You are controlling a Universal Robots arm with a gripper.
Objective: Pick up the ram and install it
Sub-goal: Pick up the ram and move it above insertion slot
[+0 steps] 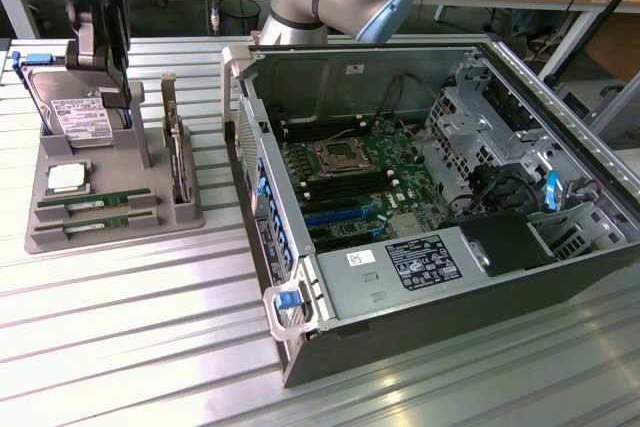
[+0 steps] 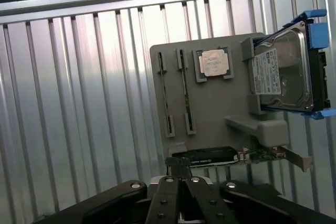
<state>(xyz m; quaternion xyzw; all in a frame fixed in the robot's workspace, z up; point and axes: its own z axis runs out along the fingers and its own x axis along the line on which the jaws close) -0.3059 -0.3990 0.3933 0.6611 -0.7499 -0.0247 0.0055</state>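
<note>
Two green ram sticks (image 1: 95, 202) (image 1: 97, 220) lie on edge in the slots of a grey holder tray (image 1: 110, 237) at the exterior view's left. From the wrist view they are thin dark strips (image 2: 163, 95) (image 2: 185, 92) on the tray (image 2: 220, 114). My gripper (image 1: 113, 95) hangs above the tray's far end, over the hard drive, well above the ram. Its black fingers (image 2: 169, 192) are pressed together, shut with nothing held. The open computer case (image 1: 520, 277) lies at the right, with long black memory slots (image 1: 345, 187) beside the processor socket (image 1: 333, 156).
The tray also holds a hard drive in a blue frame (image 1: 83, 117) (image 2: 281, 72), a square silver processor chip (image 1: 65, 179) (image 2: 213, 62) and an upright card with a metal bracket (image 1: 178, 162) (image 2: 210, 156). Everything rests on a ribbed metal table (image 1: 130, 337). Benches stand behind.
</note>
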